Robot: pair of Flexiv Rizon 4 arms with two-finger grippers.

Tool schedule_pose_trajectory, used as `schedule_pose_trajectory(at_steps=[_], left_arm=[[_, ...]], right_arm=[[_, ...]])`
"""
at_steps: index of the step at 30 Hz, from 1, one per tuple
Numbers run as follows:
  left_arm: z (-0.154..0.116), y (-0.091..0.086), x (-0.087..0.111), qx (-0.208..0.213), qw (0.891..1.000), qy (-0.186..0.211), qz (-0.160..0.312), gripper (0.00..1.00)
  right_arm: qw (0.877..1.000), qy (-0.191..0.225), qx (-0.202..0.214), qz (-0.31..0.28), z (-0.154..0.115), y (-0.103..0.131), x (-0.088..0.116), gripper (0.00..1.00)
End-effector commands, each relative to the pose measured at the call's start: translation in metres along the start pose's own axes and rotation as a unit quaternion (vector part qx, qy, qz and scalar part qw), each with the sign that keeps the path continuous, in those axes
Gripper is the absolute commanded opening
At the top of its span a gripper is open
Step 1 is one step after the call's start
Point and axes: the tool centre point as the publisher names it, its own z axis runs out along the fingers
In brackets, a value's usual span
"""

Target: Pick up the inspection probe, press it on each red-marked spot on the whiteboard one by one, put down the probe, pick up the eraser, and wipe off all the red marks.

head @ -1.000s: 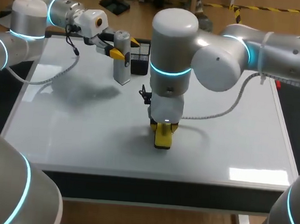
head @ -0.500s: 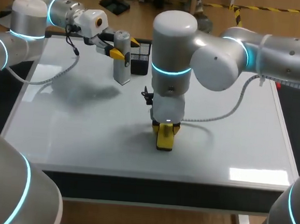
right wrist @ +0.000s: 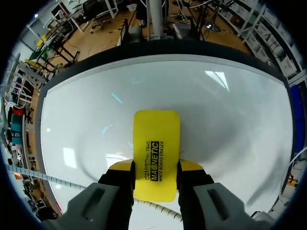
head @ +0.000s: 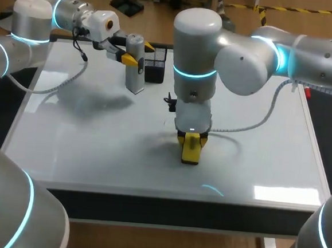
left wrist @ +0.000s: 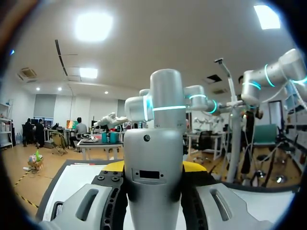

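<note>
**Desk:** Where is the eraser right now?

**Me:** My right gripper [head: 191,139] is clamped on the yellow eraser [head: 190,153], 1 finger on each long side. The eraser lies flat on the whiteboard [head: 84,140] at the near middle.

**Desk:** And the probe?

**Me:** It is not put down. My left gripper [head: 129,58] is clamped on the grey probe [head: 135,73], which stands upright at the far left of the board, just beside the black holder [head: 155,72]. I cannot tell whether its foot touches the board.

**Desk:** Any red left?

**Me:** I see none on the bare board in the head view, and none ahead of the eraser in the right wrist view. Whatever lies under the eraser and the arm is hidden.

**Desk:** So how do you wipe well?

**Me:** I judge this to be the wiping step. I want the pad flat with even downward pressure, because a tilted edge would skip. I would use straight, overlapping passes, slow enough that the eraser does not pivot between the fingers. The 2 arms are well apart, so I plan strokes that stay clear of the far left. Then I lift and check the hidden patch.
</note>
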Motion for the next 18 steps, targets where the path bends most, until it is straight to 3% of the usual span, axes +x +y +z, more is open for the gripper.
schedule_pose_trajectory(at_steps=[1,11,18], left_arm=[[-0.001,-0.002,-0.001,-0.001,1.000,0.002,-0.001,0.00],[-0.001,-0.002,-0.001,-0.001,1.000,0.002,-0.001,0.00],[-0.001,-0.002,-0.001,-0.001,1.000,0.002,-0.001,0.00]], right_arm=[[1.000,-0.007,0.003,0.011,0.015,-0.002,0.026,0.00],[0.999,-0.005,0.004,0.043,0.017,0.003,0.059,0.00],[0.998,-0.012,0.025,0.054,-0.005,0.010,0.067,0.00]])
